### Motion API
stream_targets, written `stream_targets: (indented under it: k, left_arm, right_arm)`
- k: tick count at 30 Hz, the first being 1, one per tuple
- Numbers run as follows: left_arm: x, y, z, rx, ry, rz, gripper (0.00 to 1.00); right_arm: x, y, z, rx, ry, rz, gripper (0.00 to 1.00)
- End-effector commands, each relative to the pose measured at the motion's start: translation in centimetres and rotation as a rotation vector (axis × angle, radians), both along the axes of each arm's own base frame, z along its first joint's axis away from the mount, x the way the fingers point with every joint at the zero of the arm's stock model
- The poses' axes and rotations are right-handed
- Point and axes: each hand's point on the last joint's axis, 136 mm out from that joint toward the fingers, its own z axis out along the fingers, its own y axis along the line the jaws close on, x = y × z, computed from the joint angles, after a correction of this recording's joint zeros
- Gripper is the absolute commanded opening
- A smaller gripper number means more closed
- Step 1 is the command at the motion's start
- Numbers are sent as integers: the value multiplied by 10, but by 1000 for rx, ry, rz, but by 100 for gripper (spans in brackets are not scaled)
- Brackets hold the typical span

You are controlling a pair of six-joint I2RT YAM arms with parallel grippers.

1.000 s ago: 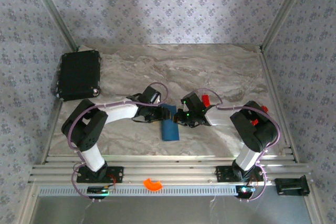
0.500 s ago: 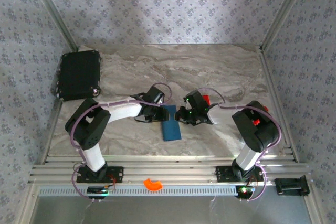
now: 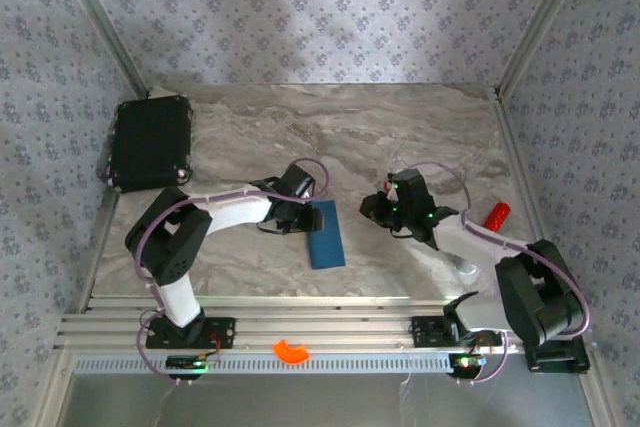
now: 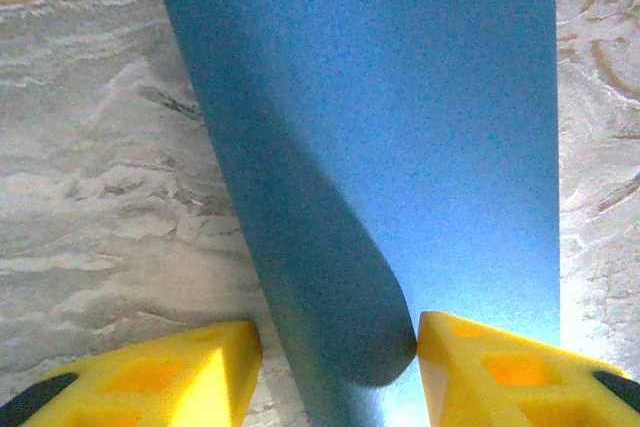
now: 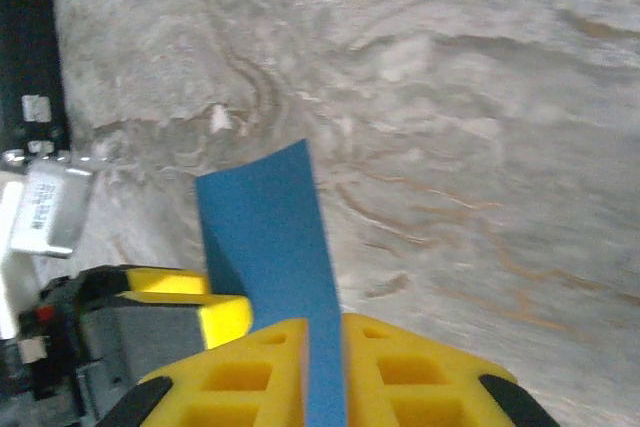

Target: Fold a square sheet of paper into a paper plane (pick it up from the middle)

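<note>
Yellow pads [image 4: 500,377] of the left gripper [image 4: 338,352] stand about half-wide, closed against both sides of a soft rolled-over fold in the oblong sheet of paper [image 4: 400,147]. The fold is a loose curl, not a pressed crease. The rest of the blue sheet lies flat on the marbled table [image 3: 400,137], near its middle.

The right gripper [image 5: 320,347] shows a narrow gap with blue in it. From above it sits apart from the sheet's right edge, and it holds nothing.

Likely trouble is that a harder squeeze on the curl would set a crooked crease. With one grip alone on it, a pull could also drag the thin sheet across the smooth top and skew its edges. No paper plane shape has formed yet.

One container is present, the black case [image 3: 150,142] at the far left corner. It is shut, so its contents are hidden.
</note>
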Motion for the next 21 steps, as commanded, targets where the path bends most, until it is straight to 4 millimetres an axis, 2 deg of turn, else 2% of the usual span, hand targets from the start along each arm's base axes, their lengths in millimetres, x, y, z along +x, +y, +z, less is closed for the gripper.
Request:
stream_targets:
  k: [1,8,21]
  left_arm:
    - [-20,23,-43,139,81,-15,48]
    - [-21,24,-47,147,86,-19,44]
    - [-21,25,-51,164,90,-38,50]
  right_arm:
    - [-8,-9,-7,-17,28,-20,18]
    - [-12,-4,-11,-16,44,3,18]
    - [-14,1,-17,-16,57,21,18]
